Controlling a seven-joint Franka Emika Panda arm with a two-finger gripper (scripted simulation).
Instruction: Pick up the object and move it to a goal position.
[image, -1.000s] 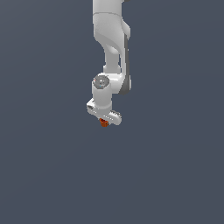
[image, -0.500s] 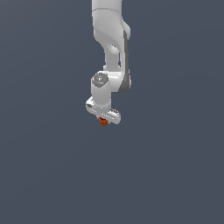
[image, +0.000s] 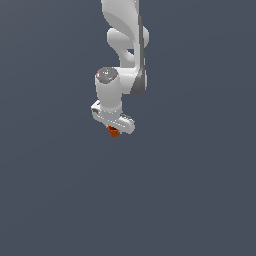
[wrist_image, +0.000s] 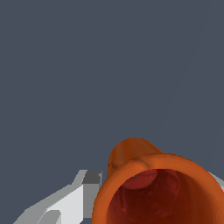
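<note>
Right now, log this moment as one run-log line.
phase: carrying | claw: shut on orange cup | cup: under claw, rim toward wrist camera | goal marker: not visible

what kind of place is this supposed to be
Most likely a bare simulated test scene, not a real room: a flat, uniform grey-blue backdrop with no furniture, a smooth white rendered arm, and its tool at a small orange cup, seen close up in the wrist view.

— From here, the small orange-brown rimmed cup (image: 114, 132) is mostly tucked under the white two-fingered gripper (image: 114, 129); only its lower part peeks out.

— Up close, its wide rim runs off the wrist picture's edge, and one white finger (wrist_image: 65, 203) is cut off too.
</note>
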